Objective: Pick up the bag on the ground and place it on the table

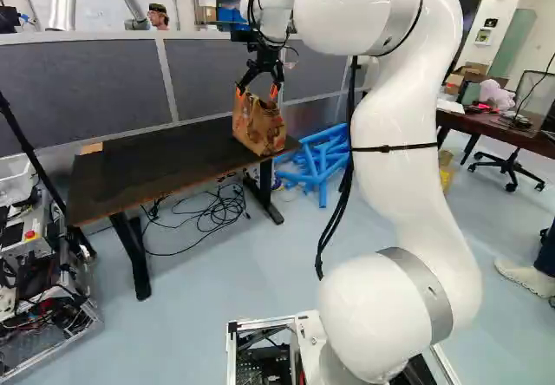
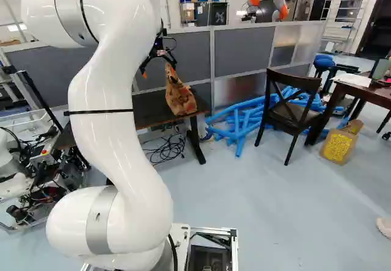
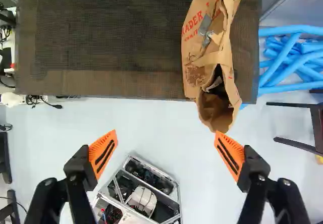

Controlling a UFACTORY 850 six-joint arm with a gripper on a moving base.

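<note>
In the left base view, the brown paper shopping bag (image 1: pixel 260 129) rests near the tabletop's (image 1: pixel 143 168) right end, below the hand (image 1: pixel 257 91). In the right base view, blue tubes (image 2: pixel 239 121) (quite a tangle) lie beyond that end. In the wrist view, the hand is released, orange pads (image 3: pixel 103 154) wide apart, the bag's open mouth near one fingertip.

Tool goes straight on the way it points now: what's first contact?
Likely the paper bag, caught by one finger of the open tool, the one near its mouth. Midway between the fingers shows floor, just short of the table. Depth unclear.
</note>
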